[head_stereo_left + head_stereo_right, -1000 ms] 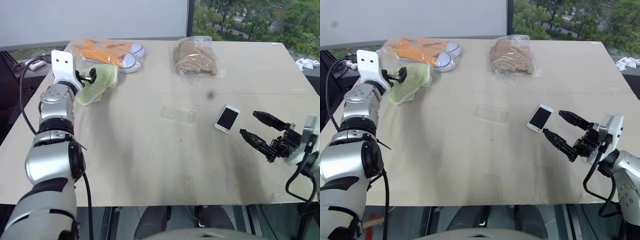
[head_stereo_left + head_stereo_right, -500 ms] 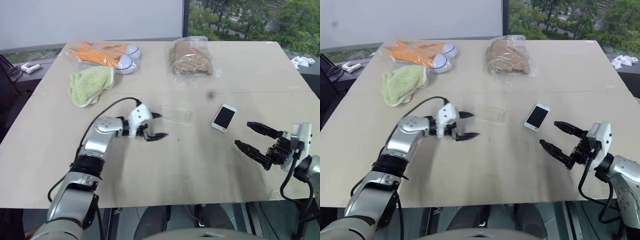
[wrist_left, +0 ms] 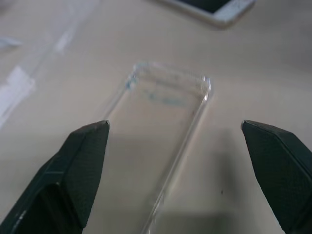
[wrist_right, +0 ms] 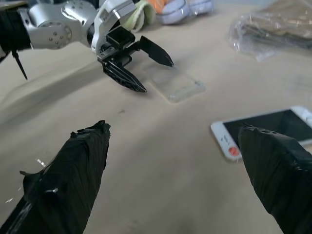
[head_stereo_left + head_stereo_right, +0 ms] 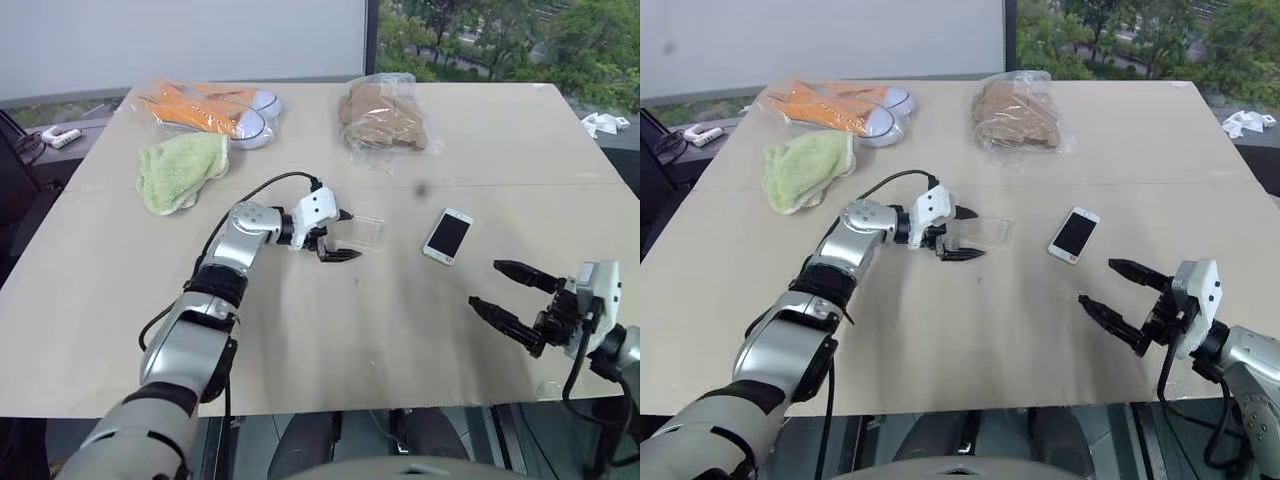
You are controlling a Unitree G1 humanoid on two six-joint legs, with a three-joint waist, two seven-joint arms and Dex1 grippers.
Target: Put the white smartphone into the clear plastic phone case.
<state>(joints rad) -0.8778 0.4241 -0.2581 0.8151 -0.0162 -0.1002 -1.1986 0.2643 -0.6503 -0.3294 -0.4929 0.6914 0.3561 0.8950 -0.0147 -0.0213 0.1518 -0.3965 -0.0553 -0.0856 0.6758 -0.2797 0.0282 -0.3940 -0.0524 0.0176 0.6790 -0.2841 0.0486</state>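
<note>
Task not started: white smartphone (image 5: 450,236) lies outside clear plastic phone case (image 5: 365,229). Left gripper (image 5: 340,236) straddles the case end, wide open (empty); right gripper (image 5: 512,292) open, empty.

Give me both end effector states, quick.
Left end effector: open, straddling the case, not gripping.
Right end effector: open, holding nothing, near the phone.

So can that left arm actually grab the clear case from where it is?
Probably yes. The left gripper is open with its fingers either side of the near end of the clear plastic phone case, and nothing is gripped between them yet.
</note>
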